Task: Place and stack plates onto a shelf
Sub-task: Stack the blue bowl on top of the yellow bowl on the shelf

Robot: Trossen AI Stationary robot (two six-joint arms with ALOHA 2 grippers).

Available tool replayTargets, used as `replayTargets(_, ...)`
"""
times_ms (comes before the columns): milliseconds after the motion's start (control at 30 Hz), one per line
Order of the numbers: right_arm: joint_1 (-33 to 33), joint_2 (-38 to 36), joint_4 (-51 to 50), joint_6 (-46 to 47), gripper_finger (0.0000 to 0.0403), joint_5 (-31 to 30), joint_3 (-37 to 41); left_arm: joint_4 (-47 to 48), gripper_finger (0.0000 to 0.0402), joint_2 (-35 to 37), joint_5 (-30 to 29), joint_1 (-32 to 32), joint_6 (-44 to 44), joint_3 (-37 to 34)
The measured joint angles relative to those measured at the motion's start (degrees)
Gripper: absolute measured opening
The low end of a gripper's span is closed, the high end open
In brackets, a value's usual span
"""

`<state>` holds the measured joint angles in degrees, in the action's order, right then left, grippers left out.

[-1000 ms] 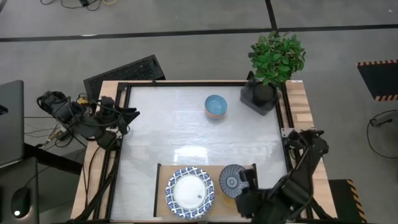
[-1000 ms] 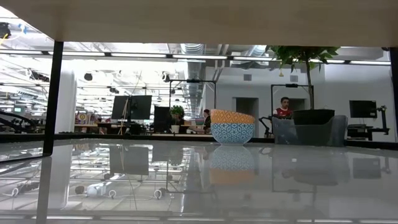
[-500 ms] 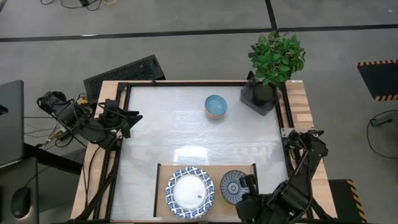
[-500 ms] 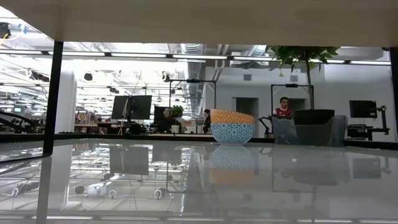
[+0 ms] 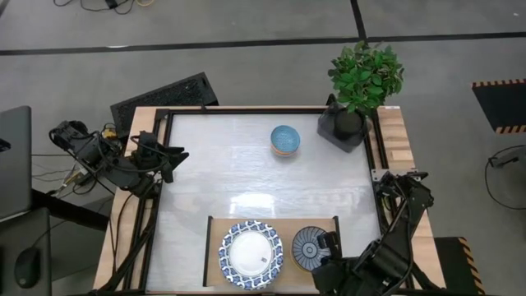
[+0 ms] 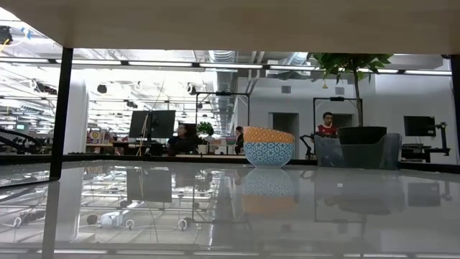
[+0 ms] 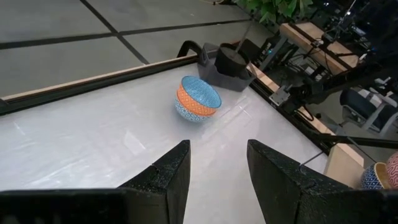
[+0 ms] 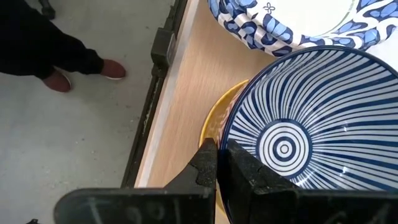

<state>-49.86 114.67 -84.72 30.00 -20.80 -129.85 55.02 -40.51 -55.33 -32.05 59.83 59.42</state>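
Observation:
The plates (image 5: 251,255) lie stacked on the left part of the wooden shelf (image 5: 292,226) at the table's near edge. Their blue-and-white rims (image 8: 292,25) also show in the right wrist view. Beside them on the shelf's right part is a blue-striped bowl (image 5: 309,247), with a yellow rim (image 8: 214,124) showing under it. My right gripper (image 5: 324,245) is shut on that bowl. My left gripper (image 7: 217,174) is open and waits over the table's left edge (image 5: 160,154), touching nothing. My right gripper pinches the striped bowl's rim (image 8: 231,134) on the bowl's right side, one finger (image 8: 245,171) inside the bowl and one finger (image 8: 204,165) outside. It comes from above, pointing down. The bowl is upright over the yellow rim; whether it rests there I cannot tell.
A stack of blue and orange bowls (image 5: 285,140) stands toward the far side of the table, and a potted plant (image 5: 362,82) fills the far right corner. The tabletop between them and the shelf is bare (image 5: 246,181). A person's red shoes (image 8: 62,78) stand on the floor beyond the shelf's black rail.
My right gripper has moved a little toward the table's near edge, still shut on the striped bowl. The bowl has shifted with it along the shelf's right part. The plates have stayed where they were.

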Motion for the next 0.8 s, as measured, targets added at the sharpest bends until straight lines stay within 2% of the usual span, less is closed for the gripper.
replayTargets(267,0.0,0.0,3.1,0.1,0.0033,1.0,2.6,0.0,0.0143,0.0,0.0,0.0,0.4,0.0)
replayTargets(800,0.0,0.0,2.4,0.0,0.0046,1.2,2.7,0.0,0.0143,0.0,0.0,0.0,0.9,0.0)
